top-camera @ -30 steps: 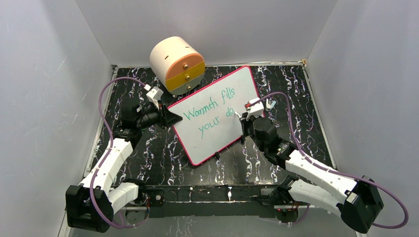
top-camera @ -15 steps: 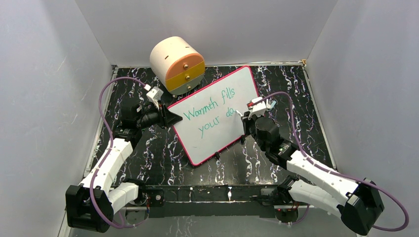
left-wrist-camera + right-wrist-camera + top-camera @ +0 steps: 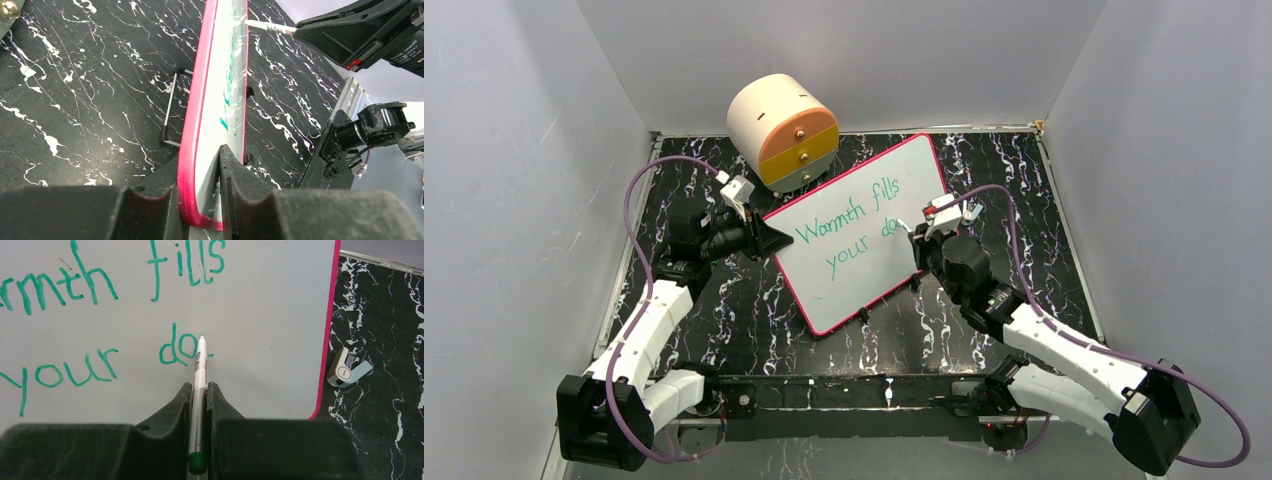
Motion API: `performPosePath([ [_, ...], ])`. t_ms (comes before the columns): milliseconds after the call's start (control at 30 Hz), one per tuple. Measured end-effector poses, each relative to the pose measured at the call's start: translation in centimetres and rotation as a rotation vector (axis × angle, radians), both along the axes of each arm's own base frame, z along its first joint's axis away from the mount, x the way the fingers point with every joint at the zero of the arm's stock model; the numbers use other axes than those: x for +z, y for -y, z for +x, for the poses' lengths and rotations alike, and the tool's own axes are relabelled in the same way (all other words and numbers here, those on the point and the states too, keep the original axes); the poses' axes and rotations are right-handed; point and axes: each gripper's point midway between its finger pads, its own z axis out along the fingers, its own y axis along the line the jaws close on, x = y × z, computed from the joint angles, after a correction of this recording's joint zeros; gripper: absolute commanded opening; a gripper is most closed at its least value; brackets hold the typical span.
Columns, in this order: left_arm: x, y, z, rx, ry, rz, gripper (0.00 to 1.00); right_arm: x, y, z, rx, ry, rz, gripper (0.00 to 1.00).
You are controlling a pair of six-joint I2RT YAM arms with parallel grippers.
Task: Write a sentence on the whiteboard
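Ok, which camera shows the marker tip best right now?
Right wrist: the marker runs up from the shut right gripper, its tip at the whiteboard beside the green "do". Left wrist shows just the tip, edge-on; top external shows it tiny.

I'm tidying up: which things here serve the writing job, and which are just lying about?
In use: whiteboard, clamped by left gripper; green sentence; marker in right gripper.
Lying about: round drawer unit; small grey piece beside the board.

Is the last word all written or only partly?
Only partly: the sentence stops at "da", with the marker tip at the whiteboard right there.
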Motion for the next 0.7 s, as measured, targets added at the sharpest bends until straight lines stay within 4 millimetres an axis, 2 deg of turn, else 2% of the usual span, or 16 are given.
performPosePath([
  [700,-0.01,-0.02,0.03,0.002,0.0,0.0,0.0,-0.73,0.22,0.35,-0.022,-0.032,0.017,0.0],
])
